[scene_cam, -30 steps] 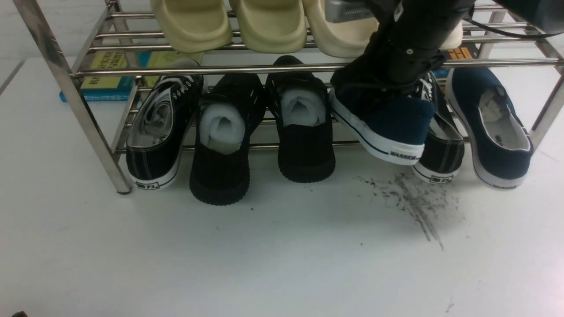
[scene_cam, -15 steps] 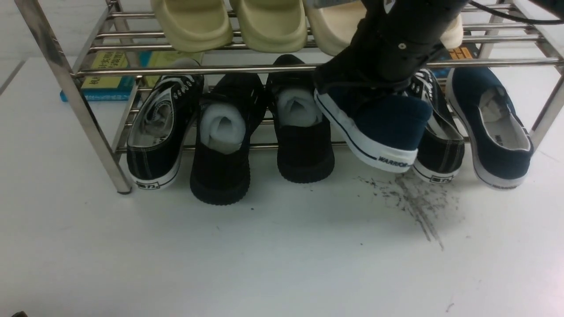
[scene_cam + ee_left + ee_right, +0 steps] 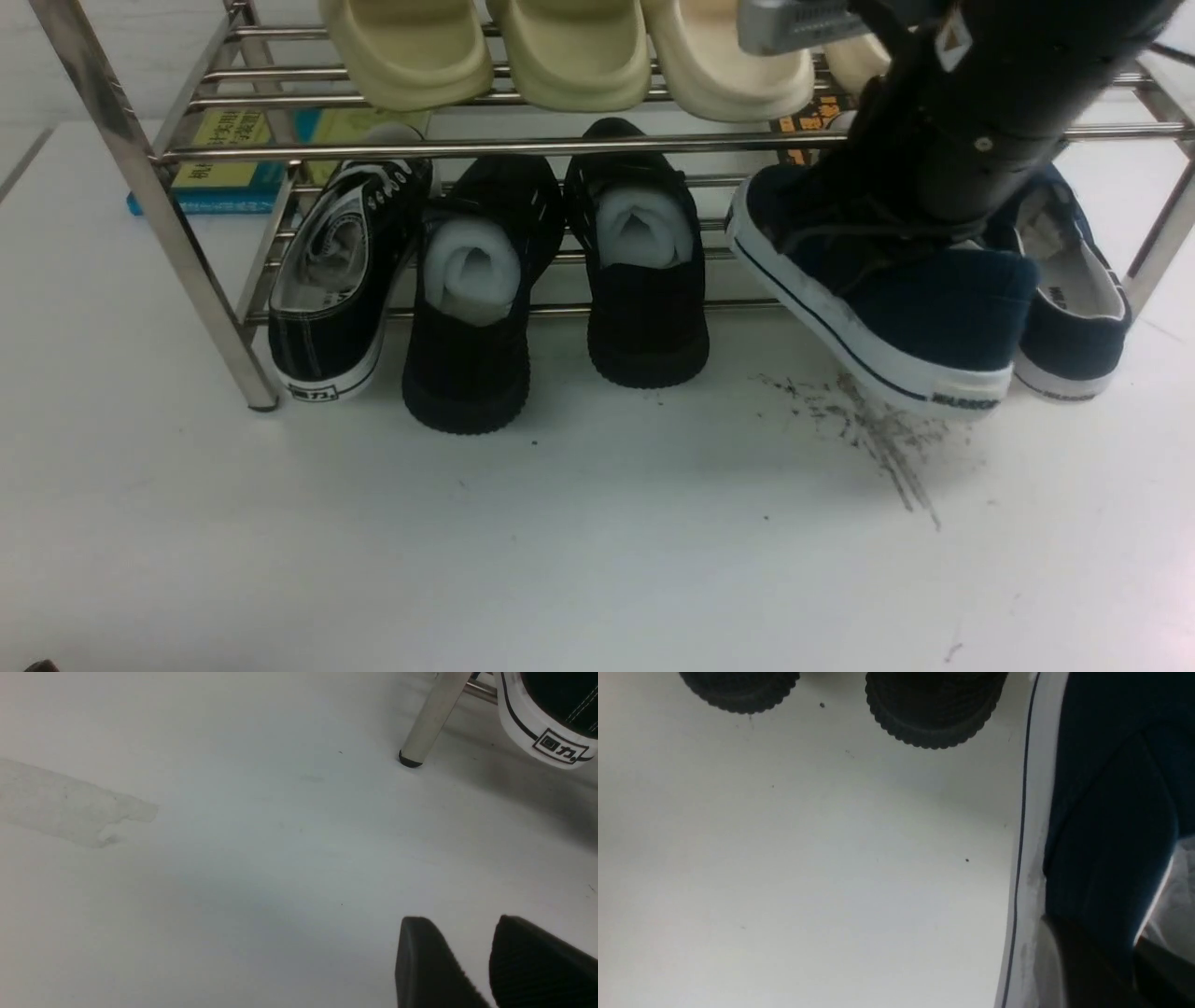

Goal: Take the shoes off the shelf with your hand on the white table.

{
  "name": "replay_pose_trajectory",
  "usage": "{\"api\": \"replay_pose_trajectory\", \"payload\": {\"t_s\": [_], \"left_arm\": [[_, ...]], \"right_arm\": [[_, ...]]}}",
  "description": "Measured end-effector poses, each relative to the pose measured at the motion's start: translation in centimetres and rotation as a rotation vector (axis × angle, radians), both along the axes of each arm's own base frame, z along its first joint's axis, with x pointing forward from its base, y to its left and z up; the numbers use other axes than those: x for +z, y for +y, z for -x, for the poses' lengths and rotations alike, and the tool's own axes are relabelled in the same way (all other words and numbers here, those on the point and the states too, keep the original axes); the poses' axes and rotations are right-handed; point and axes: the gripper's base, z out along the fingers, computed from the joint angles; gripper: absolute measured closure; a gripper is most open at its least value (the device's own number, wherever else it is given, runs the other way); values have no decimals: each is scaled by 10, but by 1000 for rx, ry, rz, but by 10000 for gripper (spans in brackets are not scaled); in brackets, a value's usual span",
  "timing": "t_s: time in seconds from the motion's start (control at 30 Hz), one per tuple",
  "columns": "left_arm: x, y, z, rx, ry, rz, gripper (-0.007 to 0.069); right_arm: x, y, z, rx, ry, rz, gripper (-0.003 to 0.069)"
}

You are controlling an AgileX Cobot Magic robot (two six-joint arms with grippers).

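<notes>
One navy-blue shoe [image 3: 896, 308] with a white sole hangs tilted, heel toward me, just over the white table [image 3: 560, 541] in front of the shelf [image 3: 467, 147]. My right gripper [image 3: 1129, 970], the black hand, is shut on that shoe's side wall [image 3: 1106, 835], one finger outside and one inside by the crumpled paper. Its black arm [image 3: 971, 121] comes down from the upper right. The other navy shoe [image 3: 1074, 308] lies on the lower tier at the far right, partly behind the held one. My left gripper [image 3: 460, 933] hovers low over the table, fingers apart, holding nothing.
A black lace-up sneaker [image 3: 336, 280] and two all-black shoes [image 3: 471, 299] [image 3: 644, 271] fill the lower tier's left and middle. Beige slippers [image 3: 569, 51] sit on the top tier. Books [image 3: 229, 163] lie behind. Black scuff streaks [image 3: 878, 429] mark the table under the held shoe. A shelf leg [image 3: 427, 718] stands beyond my left gripper.
The right arm has swung the held navy shoe to the right and higher, toward me. It now hangs over the scuff streaks and covers the black sneaker on the right.
</notes>
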Motion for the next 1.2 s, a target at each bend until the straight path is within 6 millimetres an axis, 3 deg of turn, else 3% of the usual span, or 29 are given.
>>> {"api": "replay_pose_trajectory", "payload": {"t_s": [0.17,0.33,0.4,0.43,0.47,0.57,0.67,0.83,1.2], "left_arm": [[0,0,0,0,0,0,382],[0,0,0,0,0,0,382],[0,0,0,0,0,0,382],[0,0,0,0,0,0,382],[0,0,0,0,0,0,382],[0,0,0,0,0,0,382],[0,0,0,0,0,0,382],[0,0,0,0,0,0,382],[0,0,0,0,0,0,382]], "right_arm": [[8,-6,29,24,-8,-18,619],[-2,4,64,76,41,-21,619],[-15,22,93,133,93,-6,619],[-15,22,93,126,96,-8,619],[-26,34,110,146,132,12,619],[-51,53,138,120,183,53,619],[-74,71,142,0,149,51,619],[-101,90,123,-143,32,45,617],[-167,135,102,-142,-7,29,610]]}}
